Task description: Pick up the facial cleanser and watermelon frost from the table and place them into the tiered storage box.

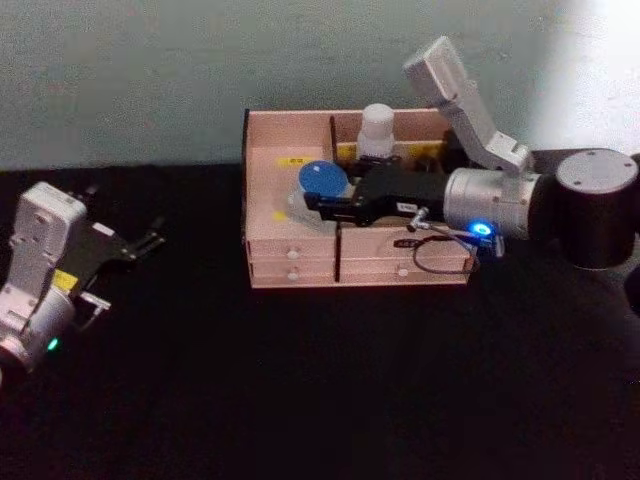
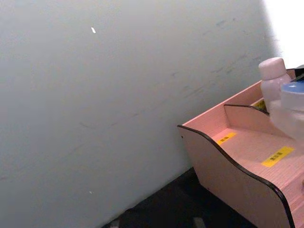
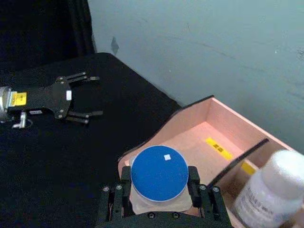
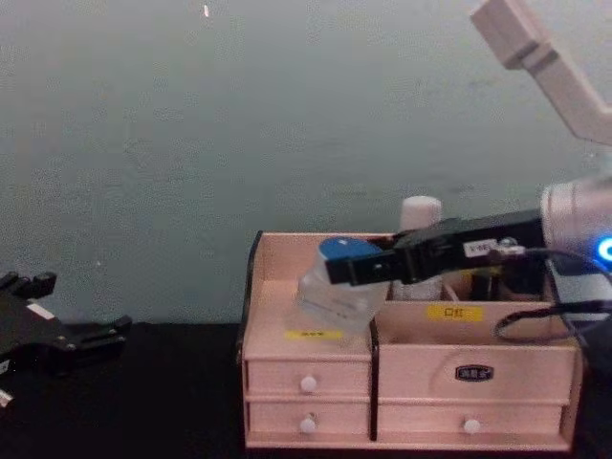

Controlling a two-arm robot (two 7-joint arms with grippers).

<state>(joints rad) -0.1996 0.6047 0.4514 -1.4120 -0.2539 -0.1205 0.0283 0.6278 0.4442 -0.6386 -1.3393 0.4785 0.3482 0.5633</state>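
Note:
My right gripper (image 1: 330,200) reaches in from the right and is shut on the watermelon frost (image 1: 322,180), a clear jar with a blue lid (image 3: 159,171). The jar hangs tilted (image 4: 335,296) over the left front compartment of the tiered storage box (image 1: 290,255). I cannot tell whether it touches the compartment floor. The facial cleanser (image 1: 378,128), a white bottle with a rounded cap (image 3: 273,190), stands upright in a rear compartment of the box, just behind the gripper. My left gripper (image 1: 140,245) rests open at the table's left side, well away from the box.
The pink wooden box (image 4: 411,382) has two rows of small white-knobbed drawers and stands against the pale wall (image 2: 118,95). Black table surface (image 1: 320,390) spreads in front of it and to its left. A cable (image 1: 440,255) loops from the right wrist over the box's front right corner.

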